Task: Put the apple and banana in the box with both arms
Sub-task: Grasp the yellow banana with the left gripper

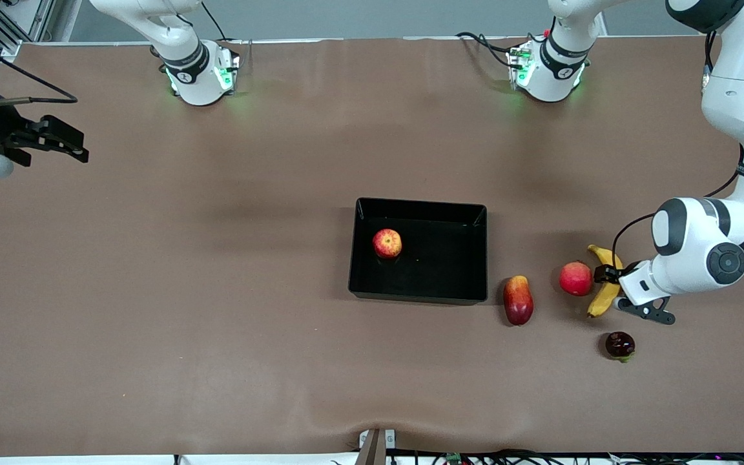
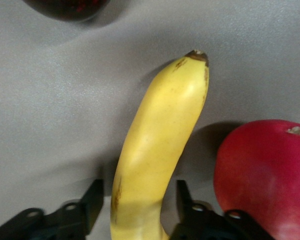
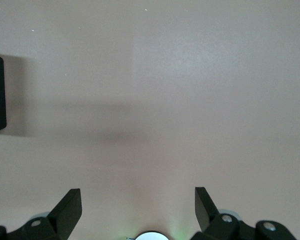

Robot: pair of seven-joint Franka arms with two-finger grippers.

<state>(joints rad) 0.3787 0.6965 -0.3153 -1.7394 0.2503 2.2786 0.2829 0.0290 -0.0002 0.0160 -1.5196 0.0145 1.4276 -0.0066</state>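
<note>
left end effector [image 1: 606, 289] is down at the table [image 1: 217, 290] toward the left arm's end, straddling the banana [image 1: 604, 284]; in the left wrist view its fingers [image 2: 92, 200] sit on either side of the banana [image 2: 160, 150], narrowed in a little, with a gap at each, so no contact or grip yet. banana lies flat on the table, just beside a round pinkish-red fruit [image 1: 575, 278], which sits between it and a red-yellow mango [image 1: 518, 299]. a small dark fruit [image 1: 620, 345] lies nearer the front camera than the banana. apple [image 1: 387, 243] is already in the black box [image 1: 469, 213], resting on the floor toward the right arm's end of it. box is mid table, mango just beside its corner. right end effector [image 1: 62, 142] waits in the air over bare table at the right arm's end, fingers [image 3: 70, 210] spread wide, nothing in them.
</note>
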